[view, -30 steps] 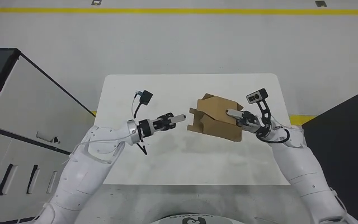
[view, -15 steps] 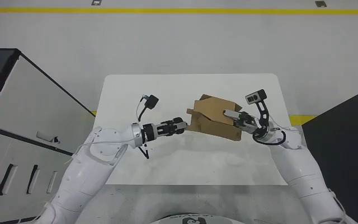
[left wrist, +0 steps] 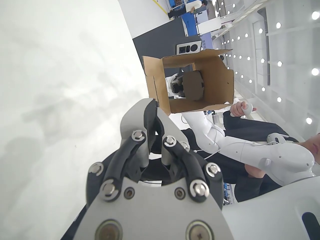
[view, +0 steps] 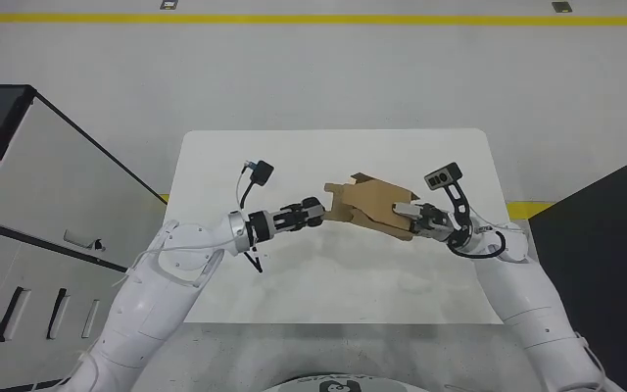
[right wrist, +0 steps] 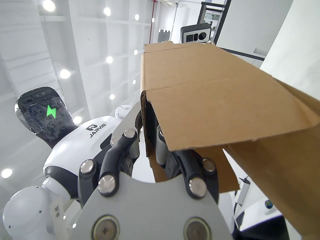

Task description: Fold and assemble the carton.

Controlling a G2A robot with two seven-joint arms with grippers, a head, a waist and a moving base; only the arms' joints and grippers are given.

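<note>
The brown carton (view: 367, 204) hangs above the middle of the white table, lying nearly flat in the top view. My right gripper (view: 400, 210) holds it from the right. In the right wrist view this gripper (right wrist: 150, 128) is shut on a wall edge of the carton (right wrist: 212, 96). My left gripper (view: 317, 210) sits at the carton's left flap. In the left wrist view its fingers (left wrist: 147, 116) are shut together, tips just short of the flap's corner. There the carton (left wrist: 217, 81) shows as an open tube seen through one end.
The white table (view: 294, 157) has bare surface on all sides of the carton. A dark-framed cabinet (view: 29, 147) stands to the left of the table and a black panel (view: 588, 235) to its right.
The right gripper has turned the carton from a raised, tilted pose to a flatter one. The left gripper has stayed about where it was, just short of the carton's left flap.
</note>
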